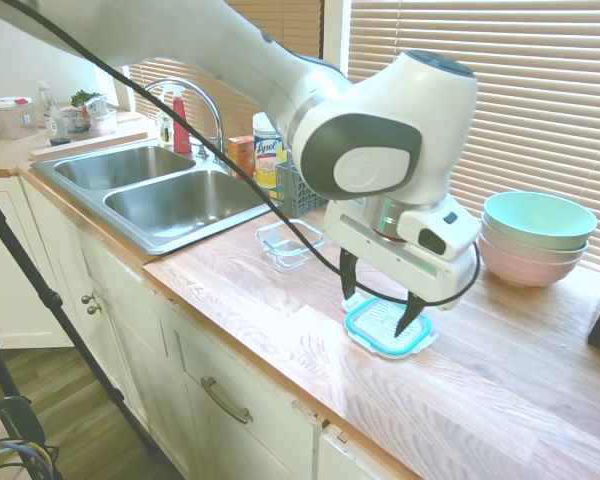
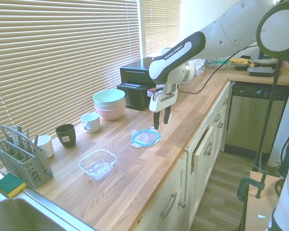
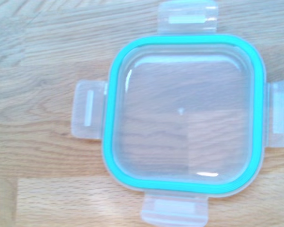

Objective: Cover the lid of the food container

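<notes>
The hand (image 1: 380,298) hangs open, fingers spread, directly above the lid (image 1: 388,328), which lies flat on the tabletop (image 1: 280,320). The container (image 2: 97,163) sits well apart, off toward the sink.

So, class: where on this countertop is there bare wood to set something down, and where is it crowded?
Bare wood lies between the lid and the food container, and along the counter's front edge. It is crowded by the blinds: utensil basket, mugs, stacked bowls. The open gripper hangs over the lid.

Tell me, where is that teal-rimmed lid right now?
The lid lies flat on the wooden counter, directly under the open gripper, apart from the glass food container.
</notes>
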Robot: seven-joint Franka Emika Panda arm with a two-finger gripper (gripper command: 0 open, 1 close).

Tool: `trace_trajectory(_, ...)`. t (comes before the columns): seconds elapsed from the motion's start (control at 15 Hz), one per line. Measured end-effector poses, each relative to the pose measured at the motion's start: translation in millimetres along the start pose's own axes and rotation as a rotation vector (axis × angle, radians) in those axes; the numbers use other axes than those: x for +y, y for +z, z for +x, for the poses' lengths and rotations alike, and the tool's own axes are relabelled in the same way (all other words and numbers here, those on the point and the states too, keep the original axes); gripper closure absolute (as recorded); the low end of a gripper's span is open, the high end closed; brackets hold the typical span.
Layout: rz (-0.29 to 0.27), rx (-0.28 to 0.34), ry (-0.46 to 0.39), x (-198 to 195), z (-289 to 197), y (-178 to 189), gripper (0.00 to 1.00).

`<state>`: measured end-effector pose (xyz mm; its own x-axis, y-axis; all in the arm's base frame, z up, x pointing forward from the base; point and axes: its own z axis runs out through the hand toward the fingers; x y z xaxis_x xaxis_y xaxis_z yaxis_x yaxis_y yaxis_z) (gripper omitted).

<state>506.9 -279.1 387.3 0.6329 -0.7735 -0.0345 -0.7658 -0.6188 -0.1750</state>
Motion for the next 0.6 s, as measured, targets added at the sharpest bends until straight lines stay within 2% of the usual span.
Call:
trace_trajectory(0.27, 0.042, -0.020, -0.002, 13.5, 33.4, 7.0, 0.00)
trace_trajectory(0.6, 0.083, -0.089, 0.024, 17.4, 59.0, 24.9, 0.00)
